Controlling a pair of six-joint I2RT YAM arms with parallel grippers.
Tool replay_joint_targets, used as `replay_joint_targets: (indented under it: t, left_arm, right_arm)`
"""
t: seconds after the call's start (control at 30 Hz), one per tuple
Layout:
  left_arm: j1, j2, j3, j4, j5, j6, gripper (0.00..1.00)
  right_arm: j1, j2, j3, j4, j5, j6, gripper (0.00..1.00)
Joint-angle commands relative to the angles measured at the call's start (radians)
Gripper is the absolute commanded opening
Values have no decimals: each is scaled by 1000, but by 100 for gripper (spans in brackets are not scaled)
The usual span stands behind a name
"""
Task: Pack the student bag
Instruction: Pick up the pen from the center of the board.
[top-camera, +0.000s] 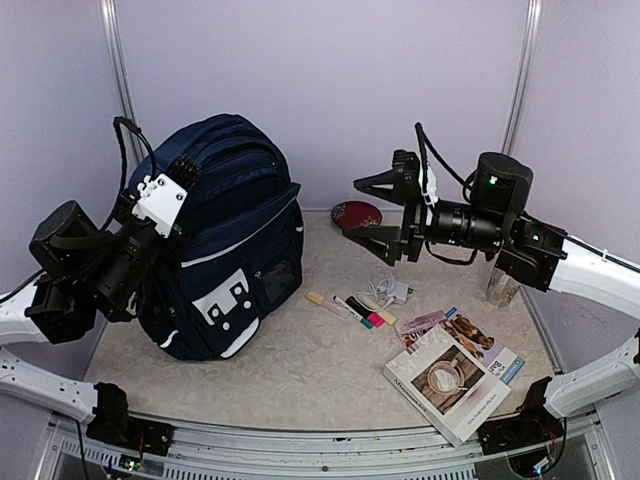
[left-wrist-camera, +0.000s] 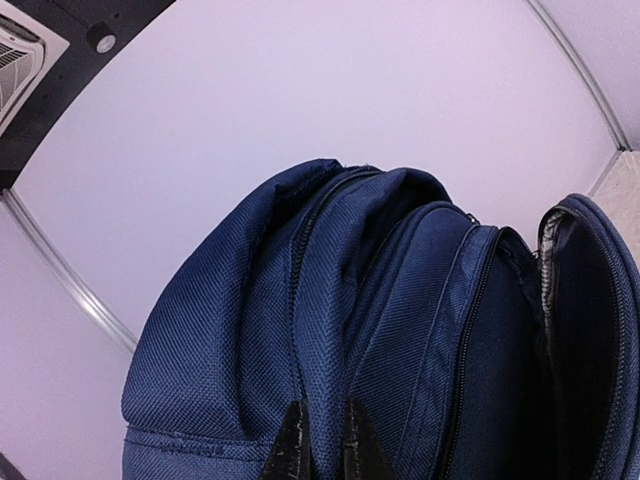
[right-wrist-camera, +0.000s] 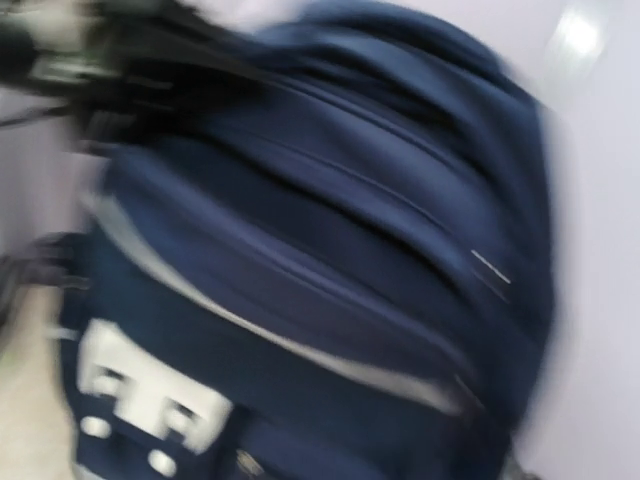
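Large navy blue fabric backpack (top-camera: 240, 250) is stood upright on left half of beige speckled table (top-camera: 300, 370). Its top fabric is pinched by left gripper (top-camera: 182, 172). Right gripper (top-camera: 352, 208) is spread wide, just beside backpack, not touching.

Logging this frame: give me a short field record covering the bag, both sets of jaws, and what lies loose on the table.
bag: large navy blue fabric backpack, upright, one compartment gaping at the top
left gripper: jaws shut on the backpack's top fabric
right gripper: jaws wide apart, empty, in the air to the right of the backpack
loose on the pale table: stacked books, marker pens, white cable, dark red round disc
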Motion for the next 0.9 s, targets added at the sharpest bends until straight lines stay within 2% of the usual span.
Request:
replay_joint_targets:
  t: [0.0, 0.1, 0.27, 0.5, 0.67, 0.87]
  left_arm:
    - [29, -49, 63, 201, -30, 23, 0]
    - [62, -69, 33, 150, -12, -38, 0]
    - [87, -128, -19, 82, -11, -127, 0]
    - [95, -226, -56, 16, -12, -229, 0]
    - [94, -220, -46, -28, -1, -262, 0]
    - [94, -207, -42, -55, 12, -280, 0]
  right_arm:
    - [-81, 31, 5, -41, 214, 300, 76]
    - [-83, 116, 15, -134, 333, 367, 74]
    - [-82, 288, 94, -293, 320, 463, 73]
    - [-61, 584, 308, -569, 270, 436, 69]
    - [-57, 821, 511, -741, 287, 390, 57]
    - [-53, 934, 608, -782, 300, 379, 52]
